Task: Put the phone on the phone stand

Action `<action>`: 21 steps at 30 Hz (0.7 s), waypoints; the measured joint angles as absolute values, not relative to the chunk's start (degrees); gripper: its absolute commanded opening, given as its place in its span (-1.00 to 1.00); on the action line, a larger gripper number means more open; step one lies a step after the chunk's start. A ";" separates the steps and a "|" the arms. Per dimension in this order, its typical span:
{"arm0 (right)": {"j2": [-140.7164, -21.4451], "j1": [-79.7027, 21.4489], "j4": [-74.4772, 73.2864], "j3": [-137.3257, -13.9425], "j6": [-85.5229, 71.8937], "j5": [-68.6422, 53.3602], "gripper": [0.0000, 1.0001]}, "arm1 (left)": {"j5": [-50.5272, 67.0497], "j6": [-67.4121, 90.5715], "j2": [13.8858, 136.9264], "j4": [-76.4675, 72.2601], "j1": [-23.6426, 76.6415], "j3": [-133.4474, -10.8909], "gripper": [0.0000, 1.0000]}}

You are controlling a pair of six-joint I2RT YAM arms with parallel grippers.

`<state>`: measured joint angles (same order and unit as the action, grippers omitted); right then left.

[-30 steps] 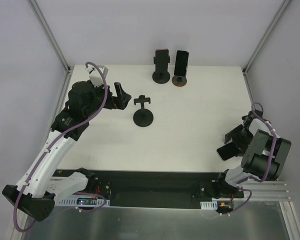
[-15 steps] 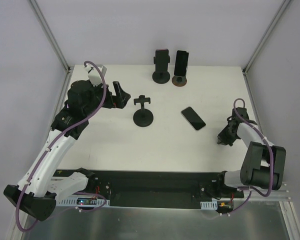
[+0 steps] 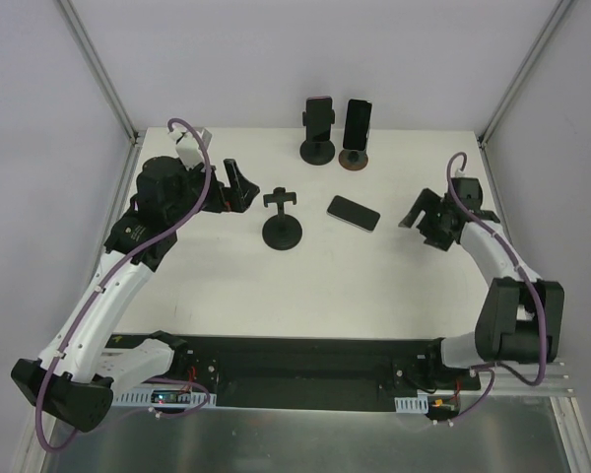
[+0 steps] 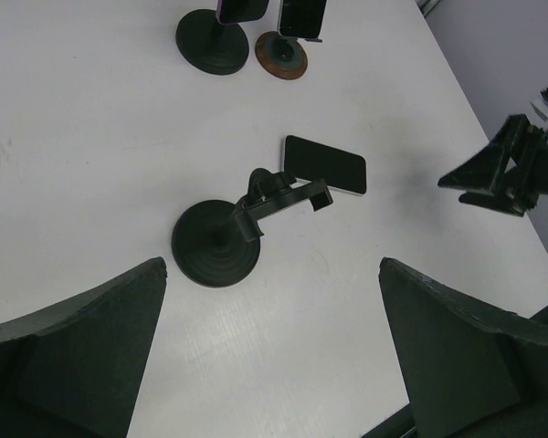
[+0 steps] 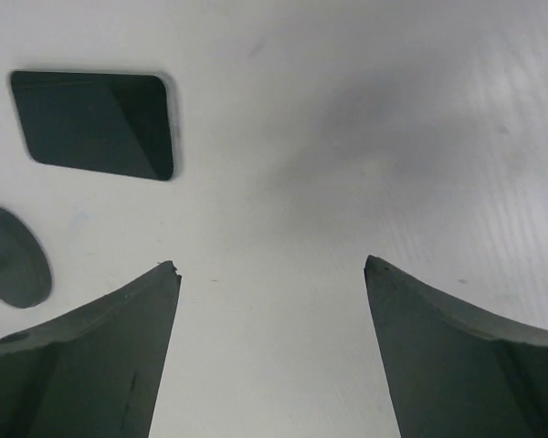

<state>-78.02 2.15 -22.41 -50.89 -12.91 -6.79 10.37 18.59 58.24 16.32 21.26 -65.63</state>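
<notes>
right gripper (image 3: 420, 210): my jaws are standing apart, holding nothing.
left gripper (image 3: 234, 185): my jaws are gaping too, empty, beside the empty phone stand (image 3: 282, 225).
phone (image 3: 354, 213): lying flat on the table (image 3: 374, 286) between that stand and my right gripper (touching neither).
step: I am judging this the reach; next, straddling the phone's narrow sides.
hidden: the right wrist view is cropping the stand.

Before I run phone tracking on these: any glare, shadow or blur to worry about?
Top external: the phone is sharp, evenly lit, no glare. Left wrist: crisp too; only the near fingers look soft. Right wrist: a diagonal reflection crosses its screen; a diffuse shadow greys the table.
</notes>
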 measured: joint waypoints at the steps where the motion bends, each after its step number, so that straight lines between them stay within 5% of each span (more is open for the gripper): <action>1: -79.96 1.87 -21.15 -52.60 -13.04 -8.14 0.72 | 10.66 18.79 58.46 16.23 21.26 -65.63 0.97; 11: -114.13 -3.31 -17.06 -84.16 -12.27 -18.41 0.71 | 11.57 19.14 58.94 15.70 21.26 -64.84 0.98; 21: -124.40 -7.29 -20.08 -94.45 -7.40 -23.11 0.71 | 11.75 19.14 58.92 15.42 20.49 -64.79 0.98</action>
<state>-124.40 -7.29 -20.08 -94.45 -7.40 -23.11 11.75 19.14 58.92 15.42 20.49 -64.79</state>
